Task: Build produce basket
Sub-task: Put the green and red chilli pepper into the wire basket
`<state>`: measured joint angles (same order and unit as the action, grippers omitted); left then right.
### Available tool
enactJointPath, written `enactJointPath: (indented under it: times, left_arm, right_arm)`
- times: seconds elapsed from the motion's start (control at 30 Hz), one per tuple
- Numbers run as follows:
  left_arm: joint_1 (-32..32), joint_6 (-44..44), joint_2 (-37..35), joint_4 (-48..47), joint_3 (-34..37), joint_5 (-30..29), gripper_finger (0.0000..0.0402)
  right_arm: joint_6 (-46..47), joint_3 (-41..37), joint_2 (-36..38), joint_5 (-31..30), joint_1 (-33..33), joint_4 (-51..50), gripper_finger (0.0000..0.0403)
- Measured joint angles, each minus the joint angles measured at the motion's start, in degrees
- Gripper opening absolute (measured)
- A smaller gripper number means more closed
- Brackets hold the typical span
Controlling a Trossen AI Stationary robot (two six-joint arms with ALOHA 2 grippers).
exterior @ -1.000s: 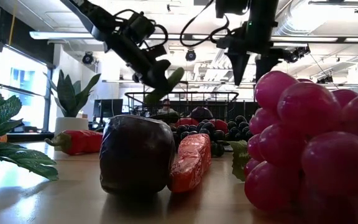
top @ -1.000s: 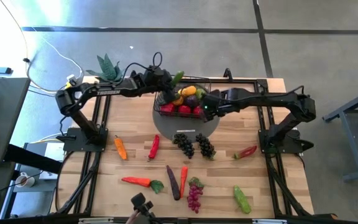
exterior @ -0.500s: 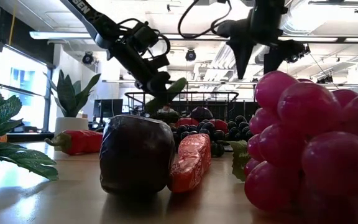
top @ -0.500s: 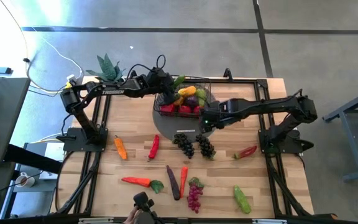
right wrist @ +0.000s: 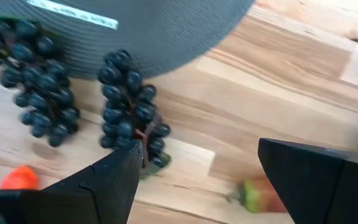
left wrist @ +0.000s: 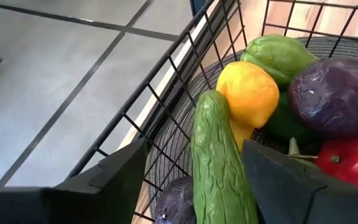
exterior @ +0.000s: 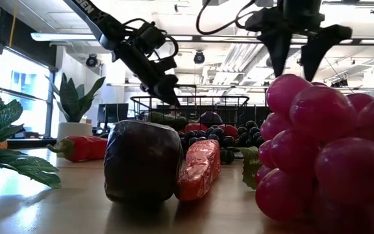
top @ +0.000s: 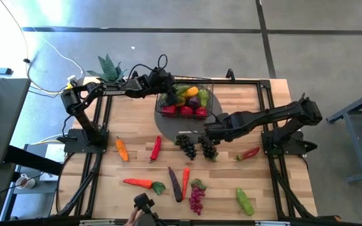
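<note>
At bench rear centre: black wire-mesh basket (top: 188, 102), standing on a flat grey round disc (top: 187, 129). Contents: green cucumber (left wrist: 218, 163) lying lengthwise near the far mesh wall, yellow lemon (left wrist: 248, 93), green pepper (left wrist: 279, 55), purple eggplant (left wrist: 339, 96), red pieces (top: 185, 110).

Left claw (top: 169, 95): over the basket's left edge, fingers spread apart, the cucumber lying between them in the wrist view but clear of both; nothing gripped.

Right claw (top: 207, 133): well above the bench just in front of the disc, fingers wide apart, empty; directly over a dark grape cluster (right wrist: 129, 106). Second dark grape cluster (right wrist: 33, 83) beside it, partly lying on the disc's edge.

Loose produce on the bench front: orange pepper (top: 122, 149), red chilli (top: 155, 147), red pepper (top: 249, 152), carrot with green top (top: 141, 183), dark eggplant (top: 175, 184), carrot (top: 186, 177), magenta grapes (top: 197, 196), green cucumber at right front (top: 244, 201).

Left rear corner: potted spiky plant (top: 109, 67).
</note>
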<state>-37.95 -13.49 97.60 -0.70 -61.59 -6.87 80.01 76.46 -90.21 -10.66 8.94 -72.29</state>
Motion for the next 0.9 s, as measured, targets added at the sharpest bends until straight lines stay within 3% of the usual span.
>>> enactJointPath:
  times: [0.27, 0.63, 0.9]
  left_arm:
    - [0.0, 1.9, -0.1, -6.9, -6.7, -0.2, 0.0254]
    - [0.2, 0.9, -0.1, -20.0, -18.6, 4.4, 0.0253]
    - [0.9, 0.9, -0.1, -22.3, -21.5, 6.2, 0.0253]
  right_arm:
    - [-3.8, 0.0, 0.0, 0.3, 3.6, -6.7, 0.0303]
    - [-24.2, -4.0, 0.0, 9.4, 7.6, -8.0, 0.0303]
    - [-41.7, -10.1, 0.0, 13.8, 11.2, -8.1, 0.0303]
